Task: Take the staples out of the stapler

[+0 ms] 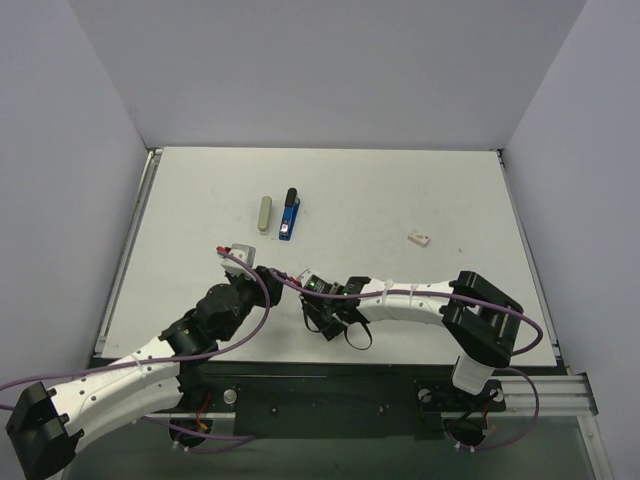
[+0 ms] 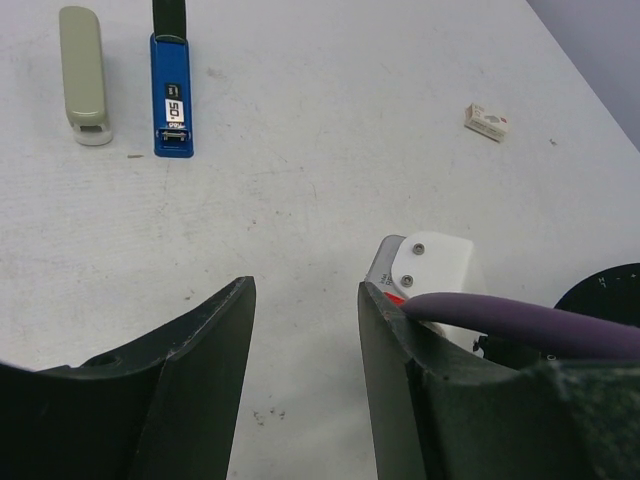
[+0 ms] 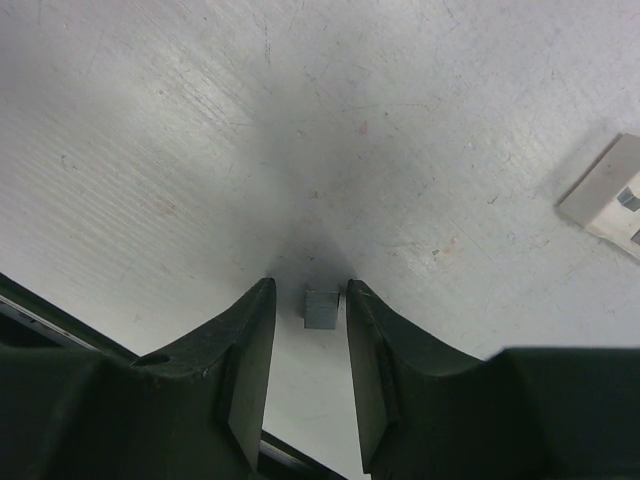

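Note:
The stapler is blue with a black end and lies flat at mid-table; the left wrist view shows it at the upper left. In the right wrist view a small grey block of staples rests on the table between my right gripper's fingertips. The jaws are open, with a thin gap on each side of the block. From above, the right gripper points down near the front edge and hides the staples. My left gripper is open and empty, well above the table short of the stapler.
A beige stapler-sized piece lies just left of the stapler, with a tiny dark sliver beside it. A small white box sits to the right. The table's front edge runs close behind the right gripper.

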